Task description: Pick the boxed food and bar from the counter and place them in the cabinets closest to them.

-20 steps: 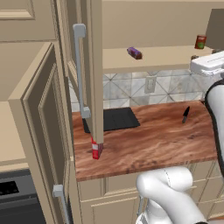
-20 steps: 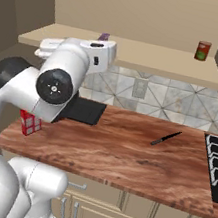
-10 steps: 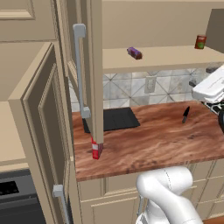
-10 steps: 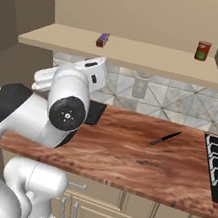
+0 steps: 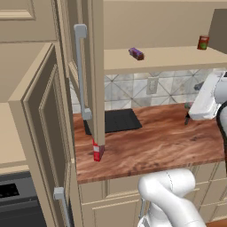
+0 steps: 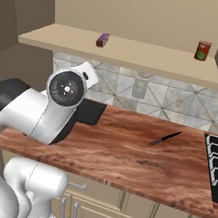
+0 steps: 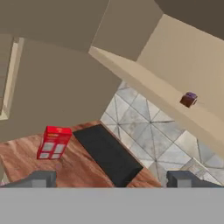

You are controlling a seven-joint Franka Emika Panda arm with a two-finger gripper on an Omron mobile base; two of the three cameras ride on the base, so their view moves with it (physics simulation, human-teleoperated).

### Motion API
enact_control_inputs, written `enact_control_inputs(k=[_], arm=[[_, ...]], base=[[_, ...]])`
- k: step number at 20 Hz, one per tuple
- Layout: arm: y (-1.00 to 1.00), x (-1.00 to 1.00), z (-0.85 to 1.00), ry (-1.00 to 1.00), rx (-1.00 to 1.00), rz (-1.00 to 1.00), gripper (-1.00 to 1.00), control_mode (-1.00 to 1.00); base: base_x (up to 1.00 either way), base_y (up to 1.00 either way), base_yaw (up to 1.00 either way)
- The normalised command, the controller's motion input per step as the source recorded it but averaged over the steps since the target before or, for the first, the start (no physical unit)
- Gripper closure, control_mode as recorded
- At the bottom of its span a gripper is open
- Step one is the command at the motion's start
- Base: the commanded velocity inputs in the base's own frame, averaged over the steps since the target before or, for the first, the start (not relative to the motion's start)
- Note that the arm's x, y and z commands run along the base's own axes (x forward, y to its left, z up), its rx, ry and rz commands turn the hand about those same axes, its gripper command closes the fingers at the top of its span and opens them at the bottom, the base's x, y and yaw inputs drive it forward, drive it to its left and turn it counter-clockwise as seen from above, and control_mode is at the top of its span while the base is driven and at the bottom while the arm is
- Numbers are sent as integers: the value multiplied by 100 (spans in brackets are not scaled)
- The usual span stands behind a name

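- The cabinets (image 5: 48, 133): we list beige panelled doors with long grey handles; one door stands open on the far side of the boxed food from our end effector, and its edge crowds the box in the left base view.
- The desk (image 6: 123, 154): reddish-brown wood grain, with bare room between our end effector and the box; a black mat (image 7: 109, 155) lies straight ahead of the fingers.
- The shelf (image 7: 148, 89): plain tan, running above and ahead of our end effector.
- The boxed food (image 7: 53, 142): red, upright, long axis vertical, standing on the desk ahead and to the left of the fingers in the hand view, just beside the mat, well apart from us. We judge it the next pick, approached across the bare wood beside the mat.
- Our end effector (image 7: 111, 179): fingers spread wide, holding nothing.
- The bar (image 7: 188, 99): dark purple, already on the shelf, ahead and to the right.
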Motion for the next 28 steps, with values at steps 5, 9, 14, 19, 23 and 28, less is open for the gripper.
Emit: enact_control_inputs(k=[5, 9, 14, 19, 23, 28], arm=[[30, 0, -77, 17, -28, 7, -100, -100], [34, 6, -72, 13, -22, 7, -100, -100], [23, 13, -56, 6, -9, 9, -100, -100], [15, 16, -34, 0, 1, 8, -100, -100], [15, 18, -27, 0, 4, 7, -100, -100], [23, 20, -26, 0, 6, 6, -100, -100]], base=[[0, 0, 0], [0, 0, 0], [0, 0, 0], [0, 0, 0], [0, 0, 0], [0, 0, 0]])
